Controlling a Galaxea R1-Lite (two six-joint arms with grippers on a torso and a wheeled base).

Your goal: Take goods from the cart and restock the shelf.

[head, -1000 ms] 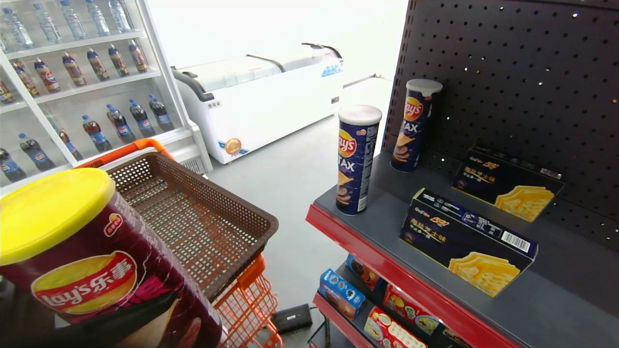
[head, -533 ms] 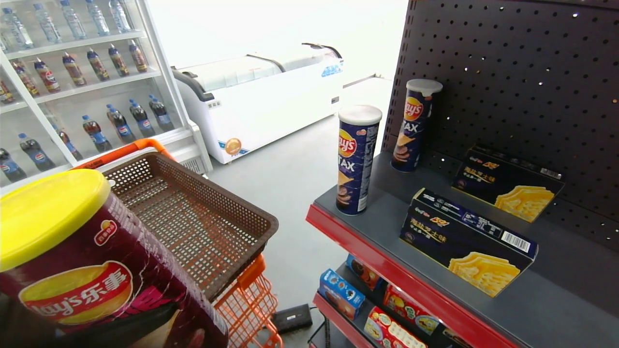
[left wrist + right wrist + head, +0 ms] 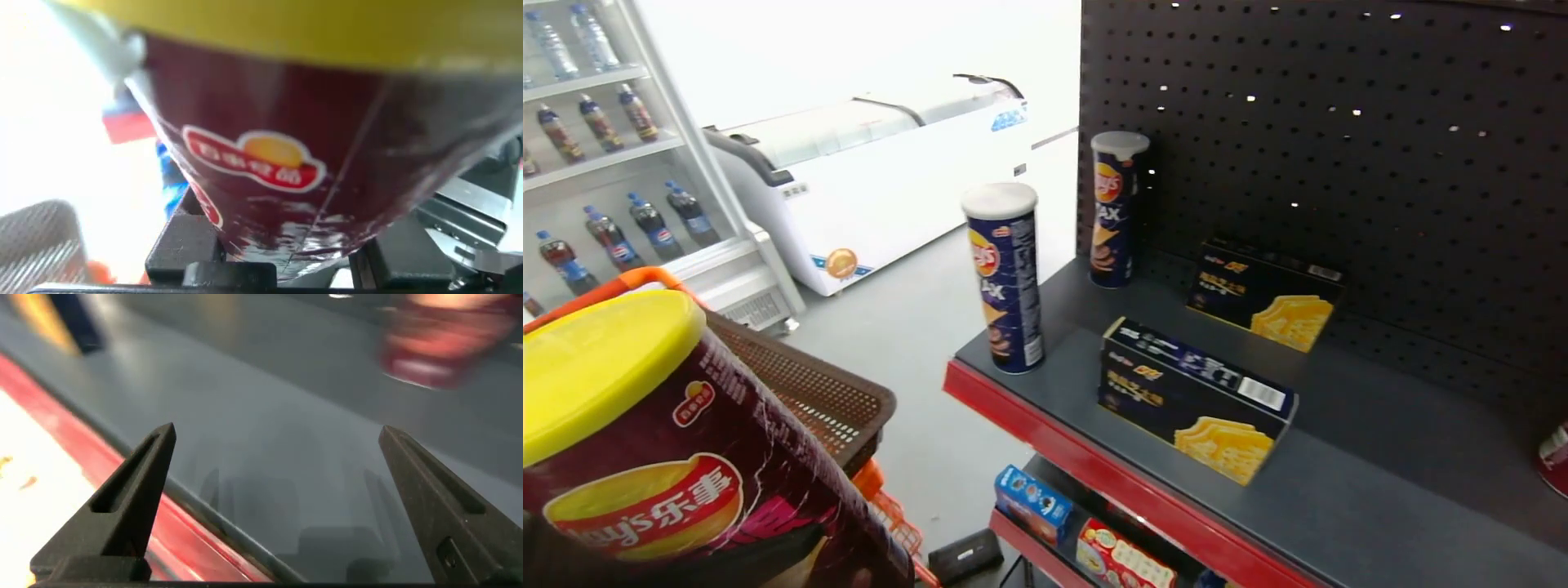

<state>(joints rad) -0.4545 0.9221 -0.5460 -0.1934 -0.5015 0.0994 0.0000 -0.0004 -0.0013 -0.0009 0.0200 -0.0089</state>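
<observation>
On our grey shelf (image 3: 1339, 490): near can (image 3: 1005, 278) and far can (image 3: 1116, 212) at left, near box (image 3: 1196, 400) and far box (image 3: 1266, 294) centre, red tub (image 3: 1556, 457) far right.

Bright, even shop light, the wall behind the freezer (image 3: 874, 180) blew out to white, pinpoints glinted through the pegboard (image 3: 1339, 122), the red tub (image 3: 310, 163) sat close and out of focus, the shelf (image 3: 270, 392) in the right wrist view was smeared with blur.

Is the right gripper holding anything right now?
No, the right gripper has its jaws wide apart over the grey shelf, nothing between them.
</observation>
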